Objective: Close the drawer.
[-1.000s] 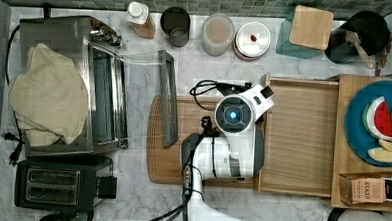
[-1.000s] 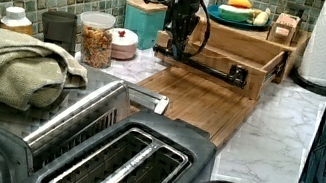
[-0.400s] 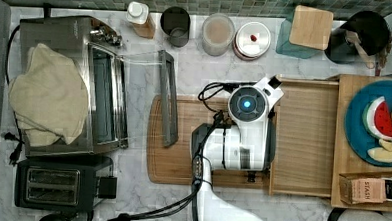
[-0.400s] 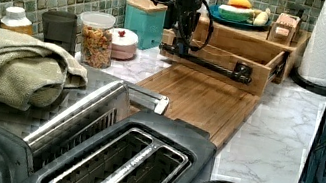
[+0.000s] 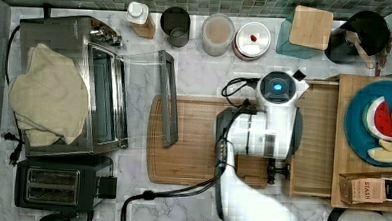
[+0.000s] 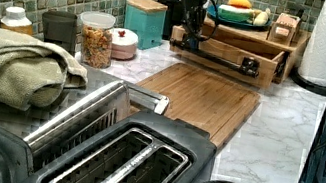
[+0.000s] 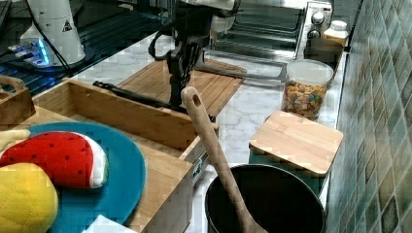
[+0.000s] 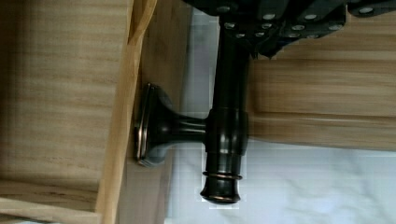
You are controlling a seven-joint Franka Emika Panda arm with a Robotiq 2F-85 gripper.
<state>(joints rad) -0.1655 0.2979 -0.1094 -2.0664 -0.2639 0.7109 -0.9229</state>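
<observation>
I have the tool [image 7: 178, 90] at the drawer's [image 5: 317, 141] dark bar handle [image 8: 224, 126]; its jaws are closed; stiff wood, should slide on a steady push at the handle.

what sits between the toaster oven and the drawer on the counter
The wooden cutting board lies between the toaster oven and the drawer in the top view, with the oven's open glass door resting over its edge.

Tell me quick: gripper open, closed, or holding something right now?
Gripper: at the drawer's dark handle bar; closed.
</observation>
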